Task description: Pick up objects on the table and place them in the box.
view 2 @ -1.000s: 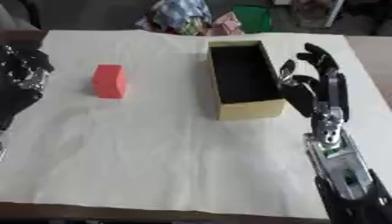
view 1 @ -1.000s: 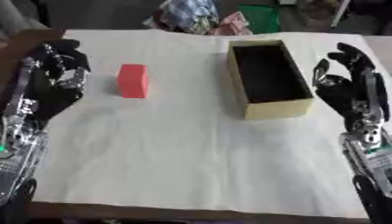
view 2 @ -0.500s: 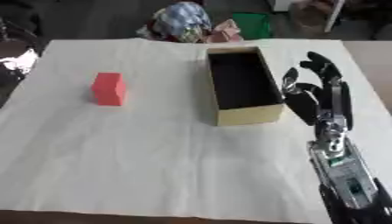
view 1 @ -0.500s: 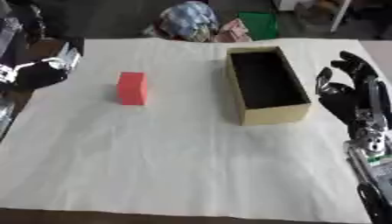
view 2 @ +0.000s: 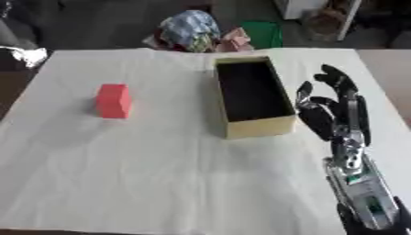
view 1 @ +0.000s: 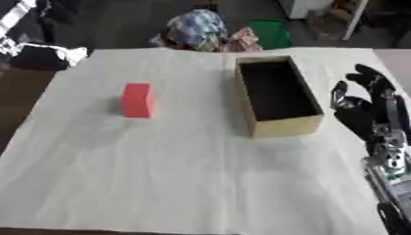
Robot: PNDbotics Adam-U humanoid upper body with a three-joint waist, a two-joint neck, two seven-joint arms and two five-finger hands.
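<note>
- Red block (view 1: 137,100) stands upright on the white sheet, well apart from the right robot hand (view 2: 336,114) and far off to that hand's left, with the box between the two.
- Tan cardboard box (view 1: 275,96) sits open-topped and empty, its dark inside showing; its long side runs away from the robot, and its near right corner lies just beside the right robot hand, not touching it.
- Right robot hand rests at the right edge of the bench, fingers (view 2: 339,79) pointing up and away, relaxed and spread, holding nothing; its silver forearm runs down to the lower right corner.
- Left robot hand (view 1: 48,54) shows only as a blurred black and silver shape at the upper left, off the sheet's far left corner, well apart from the block; whether its fingers are open or curled cannot be told.
- White sheet (view 1: 160,174) covers the bench (view 1: 20,98), whose brown wood shows along the left edge.
- Beyond the far edge, past the box, lies a heap of coloured cloth (view 1: 197,27) beside a green container (view 1: 269,32).
</note>
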